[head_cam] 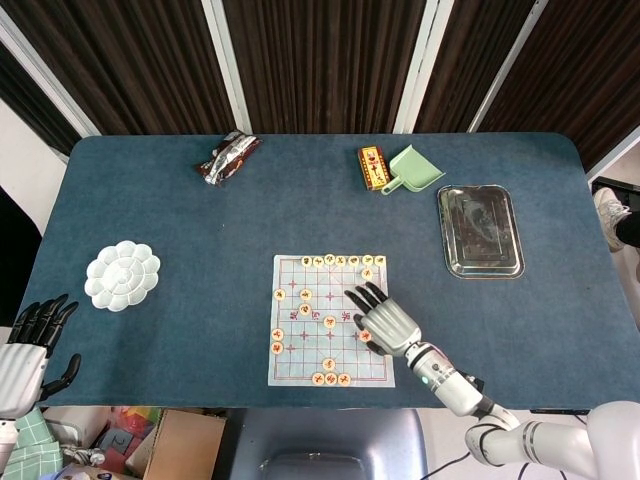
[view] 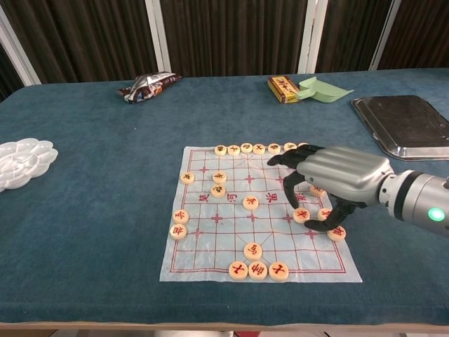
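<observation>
Chest view: the right hand (view: pixel 337 184) was seen arched over the chess board (view: pixel 210 242) near its right edge, fingertips on or just above a chess piece (view: pixel 302 215); whether it was pinched could not be told. A straight lift would be judged best, since neighbouring pieces sat close. The left hand (head_cam: pixel 25 350) hung spread and empty, off the table's (head_cam: pixel 150 200) near-left corner
</observation>
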Robot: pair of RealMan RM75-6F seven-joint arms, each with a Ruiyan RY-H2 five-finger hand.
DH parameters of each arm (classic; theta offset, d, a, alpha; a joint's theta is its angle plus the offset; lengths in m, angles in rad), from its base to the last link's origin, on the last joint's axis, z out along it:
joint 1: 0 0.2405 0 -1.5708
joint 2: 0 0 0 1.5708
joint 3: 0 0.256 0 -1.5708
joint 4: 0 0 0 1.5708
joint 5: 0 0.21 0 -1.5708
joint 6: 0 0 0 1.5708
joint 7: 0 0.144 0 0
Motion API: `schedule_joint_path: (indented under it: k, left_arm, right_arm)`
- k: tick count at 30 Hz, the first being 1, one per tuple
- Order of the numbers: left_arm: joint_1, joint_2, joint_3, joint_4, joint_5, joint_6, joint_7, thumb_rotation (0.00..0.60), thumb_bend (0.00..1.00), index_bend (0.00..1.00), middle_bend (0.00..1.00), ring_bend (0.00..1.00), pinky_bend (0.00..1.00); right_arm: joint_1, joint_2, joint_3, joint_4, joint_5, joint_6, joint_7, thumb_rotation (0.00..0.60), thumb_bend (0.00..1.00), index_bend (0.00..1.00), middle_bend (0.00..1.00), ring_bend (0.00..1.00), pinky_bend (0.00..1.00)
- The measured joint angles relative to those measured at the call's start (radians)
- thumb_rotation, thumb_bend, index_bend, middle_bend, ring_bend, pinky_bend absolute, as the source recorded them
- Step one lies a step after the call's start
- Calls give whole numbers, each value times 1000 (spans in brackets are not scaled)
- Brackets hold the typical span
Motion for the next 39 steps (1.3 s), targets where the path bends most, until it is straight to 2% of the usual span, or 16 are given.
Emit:
schedule_joint_path:
  k: [10,34,36,39]
  left_arm:
    - [-1,-1,1,-2,-2,-5,7,600,437,0,0,0,64]
    - [3,-1,4,-1,11,10,-2,600,437,0,0,0,68]
    - [5,-1,4,0,16,17,-3,600,437,0,0,0,68]
    - [10,-1,5,3,25,34,-3,600,436,0,0,0,68]
  right_arm:
    - [-5,11,-4,1,-2,15,6,600,438,682,150,0,0]
    - [-17,53,-19,-62,-10,37,2,600,438,498,149,0,0]
    - [-28,71,-23,-84,-25,66,18,600,438,449,149,0,0]
    - [-61,124,-36,-140,-58,143,43,600,438,240,91,0,0]
